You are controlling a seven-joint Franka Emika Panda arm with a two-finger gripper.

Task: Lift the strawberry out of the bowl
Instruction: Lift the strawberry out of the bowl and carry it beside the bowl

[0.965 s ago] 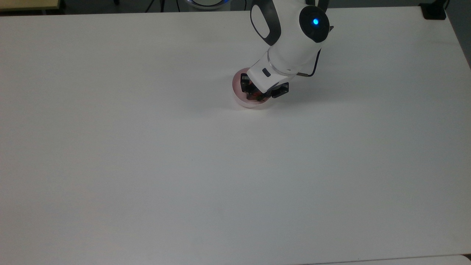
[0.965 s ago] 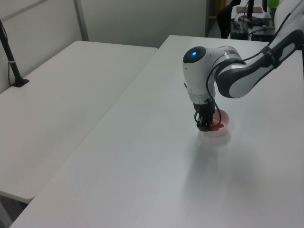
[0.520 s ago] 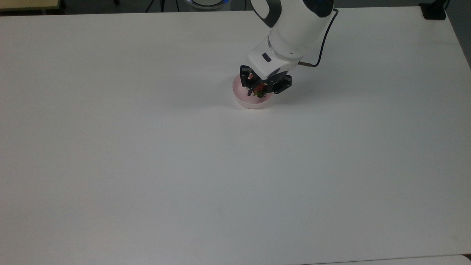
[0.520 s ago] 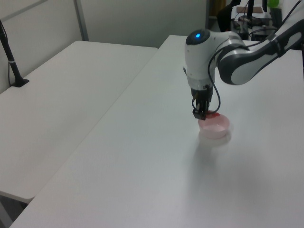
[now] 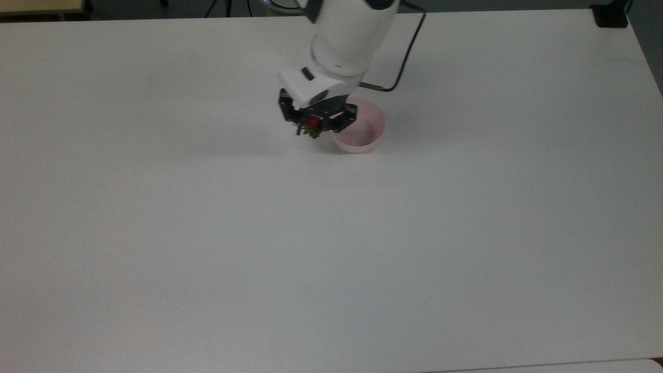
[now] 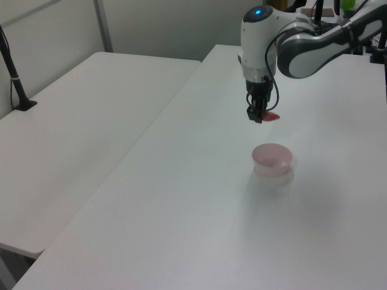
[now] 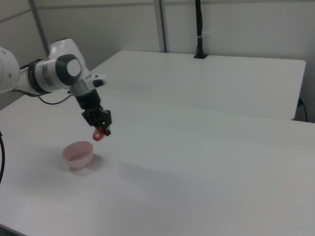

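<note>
The red strawberry (image 5: 312, 124) (image 6: 271, 116) (image 7: 98, 135) with its green cap hangs in the air, held between my black fingers. My gripper (image 5: 312, 126) (image 6: 262, 116) (image 7: 100, 132) is shut on it, well above the table. The pale pink bowl (image 5: 360, 132) (image 6: 272, 158) (image 7: 78, 153) sits on the white table with nothing inside. In the top view the gripper is just left of the bowl's rim. The right view has the gripper above and to the right of the bowl; in the left view it hangs above and slightly left of it.
The white table (image 5: 331, 233) stretches wide on all sides of the bowl. A second white table (image 6: 78, 121) (image 7: 211, 78) stands alongside. A black post (image 6: 13, 72) (image 7: 199, 29) is clamped to that second table. A black cable (image 5: 401, 57) loops from the arm's wrist.
My gripper lifted out of the bowl with the strawberry held in it, rose well above the table and shifted toward the top view's left. The bowl stayed in place, now without the fruit.
</note>
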